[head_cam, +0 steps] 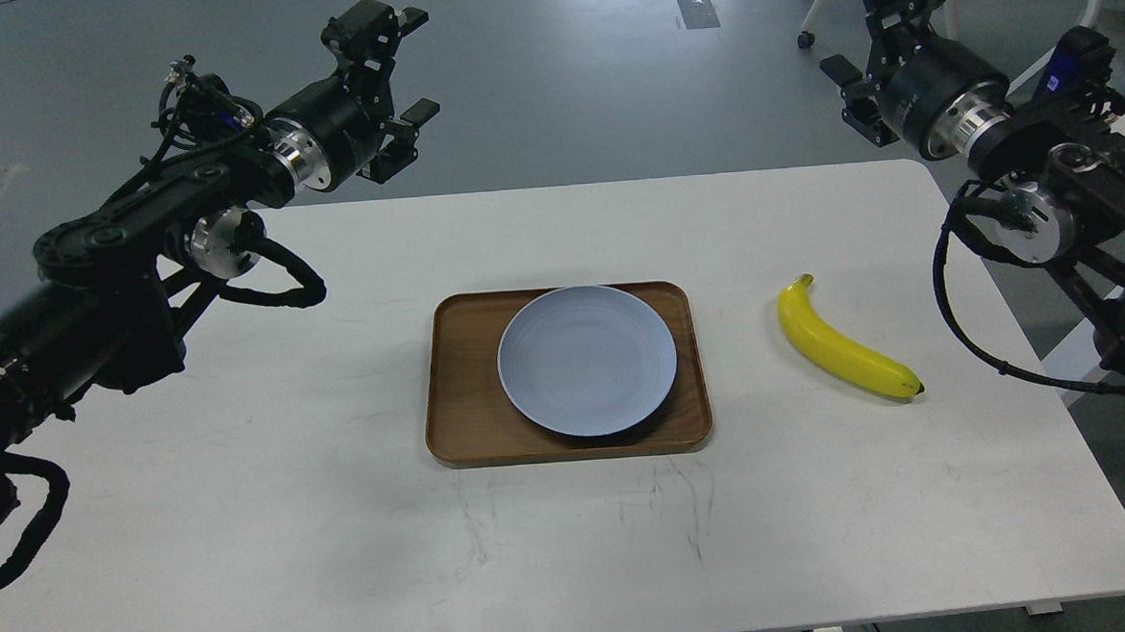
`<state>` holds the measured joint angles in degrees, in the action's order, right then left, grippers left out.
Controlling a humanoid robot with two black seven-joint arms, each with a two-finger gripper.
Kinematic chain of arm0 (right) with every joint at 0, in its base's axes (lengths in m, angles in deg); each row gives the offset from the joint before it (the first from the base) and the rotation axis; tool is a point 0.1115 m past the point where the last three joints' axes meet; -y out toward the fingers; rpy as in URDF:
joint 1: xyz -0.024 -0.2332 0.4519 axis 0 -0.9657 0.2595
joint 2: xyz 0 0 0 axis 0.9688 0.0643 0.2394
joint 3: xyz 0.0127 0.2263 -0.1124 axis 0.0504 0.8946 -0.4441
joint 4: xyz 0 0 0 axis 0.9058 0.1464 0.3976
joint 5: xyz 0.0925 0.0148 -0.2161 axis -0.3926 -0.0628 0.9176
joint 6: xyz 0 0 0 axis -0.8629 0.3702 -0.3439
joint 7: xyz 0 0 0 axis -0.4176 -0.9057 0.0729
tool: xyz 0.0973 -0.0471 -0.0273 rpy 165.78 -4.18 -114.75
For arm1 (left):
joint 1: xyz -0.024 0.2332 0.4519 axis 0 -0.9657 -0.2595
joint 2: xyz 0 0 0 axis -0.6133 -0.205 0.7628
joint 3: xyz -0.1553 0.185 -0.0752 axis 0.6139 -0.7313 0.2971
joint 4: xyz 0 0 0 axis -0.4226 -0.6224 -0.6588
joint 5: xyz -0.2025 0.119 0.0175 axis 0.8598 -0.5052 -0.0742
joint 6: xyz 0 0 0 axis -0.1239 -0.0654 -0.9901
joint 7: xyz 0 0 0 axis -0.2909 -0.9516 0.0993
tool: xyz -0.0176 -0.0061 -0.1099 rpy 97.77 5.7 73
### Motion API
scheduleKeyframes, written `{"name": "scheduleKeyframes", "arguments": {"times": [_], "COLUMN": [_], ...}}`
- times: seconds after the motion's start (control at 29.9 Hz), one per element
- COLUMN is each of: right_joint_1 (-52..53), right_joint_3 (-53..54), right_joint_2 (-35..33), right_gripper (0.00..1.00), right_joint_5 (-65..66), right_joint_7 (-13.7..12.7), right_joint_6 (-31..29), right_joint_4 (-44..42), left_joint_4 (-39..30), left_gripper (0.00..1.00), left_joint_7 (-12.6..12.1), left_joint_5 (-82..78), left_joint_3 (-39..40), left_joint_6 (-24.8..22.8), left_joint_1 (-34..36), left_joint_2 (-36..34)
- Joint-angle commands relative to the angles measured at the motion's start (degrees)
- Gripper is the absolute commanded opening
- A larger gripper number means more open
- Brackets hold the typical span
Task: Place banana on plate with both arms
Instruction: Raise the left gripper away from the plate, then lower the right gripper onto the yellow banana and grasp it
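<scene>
Where the white table [246, 525] lay nearest the head, its surface was bare except for faint grey scuffs and scratches, and just beyond them sat a rectangular brown wooden tray [462, 418] with rounded corners and a low lip. Inside the tray rested the plate [587, 360], round, shallow and pale blue-grey, shifted toward the tray's right side so that its right edge came close to the tray's rim; nothing lay on the plate, and nothing else was in the tray. To the right of the tray, apart from it and directly on the tabletop, lay the banana [843, 345], a single curved fruit of bright, unblemished yellow, its dark tip pointing toward the near right and its stem end toward the far left. No label, sticker or writing could be read on any of these things. Farther back, the left gripper [398, 72] hung above the table's far left edge, its two black fingers spread apart and holding nothing. The right gripper [859, 50] hovered past the table's far right corner, well clear of the banana; its dark fingers stood wide open against the floor, holding nothing. Beyond it were white chair legs on castors [816, 14] on the grey floor.
</scene>
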<state>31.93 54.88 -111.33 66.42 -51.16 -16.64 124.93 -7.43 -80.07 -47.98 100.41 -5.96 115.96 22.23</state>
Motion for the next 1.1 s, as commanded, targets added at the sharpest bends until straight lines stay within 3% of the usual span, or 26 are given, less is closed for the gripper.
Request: {"name": "scheduleKeyframes", "arguments": {"times": [0.0,0.1,0.17,0.33,0.5,0.7,0.74,0.8,0.87,1.07], "right_joint_1": [-0.67,-0.76,-0.76,-0.93,-3.74,-5.33,-5.33,-5.33,-5.33,-5.5], "right_joint_3": [-2.8,-4.3,-5.7,-12.63,-18.87,-26.88,-27.59,-29.61,-30.75,-33.3], "right_joint_2": [-2.98,-4.65,-5.97,-9.75,-10.9,-14.42,-14.5,-14.5,-14.33,-11.61], "right_gripper": [1.0,1.0,1.0,1.0,1.0,1.0,1.0,1.0,1.0,1.0], "right_joint_5": [4.9,8.85,14.21,35.02,44.26,54.66,54.84,54.93,54.93,54.84], "right_joint_7": [3.36,3.89,4.16,8.99,10.22,13.91,14.09,14.09,14.09,14.09], "right_joint_6": [0.01,0.01,0.01,1.23,10.79,13.1,13.1,13.1,13.1,14.6], "right_joint_4": [2.34,3.75,4.36,5.33,5.68,6.39,6.3,5.17,2.28,-3.18], "left_joint_4": [-7.1,-17.12,-20.76,-19.89,-19.63,-18.31,-18.31,-16.91,-13.59,-8.55], "left_gripper": [0.98,0.98,0.98,0.98,0.98,0.98,0.98,0.98,0.98,0.98], "left_joint_7": [-11.19,-12.35,-11.74,-10.34,-8.05,-6.11,-5.85,-2.18,-0.49,-0.57], "left_joint_5": [3.62,3.53,2.92,3.09,3.35,3.71,3.62,2.92,2.83,2.74], "left_joint_3": [10.68,17.28,19.5,21.08,23.9,24.08,24.08,23.73,23.03,22.94], "left_joint_6": [-2.59,-2.41,-1.97,-1.97,-2.06,-0.66,-0.65,-0.65,-0.83,-1.62], "left_joint_1": [-6.46,-12.69,-16.32,-17.47,-17.56,-18.35,-18.61,-19.23,-19.23,-18.35], "left_joint_2": [-0.82,-4.14,-5.13,-7.23,-8.29,-7.77,-7.68,-7.42,-7.07,-3.55]}}
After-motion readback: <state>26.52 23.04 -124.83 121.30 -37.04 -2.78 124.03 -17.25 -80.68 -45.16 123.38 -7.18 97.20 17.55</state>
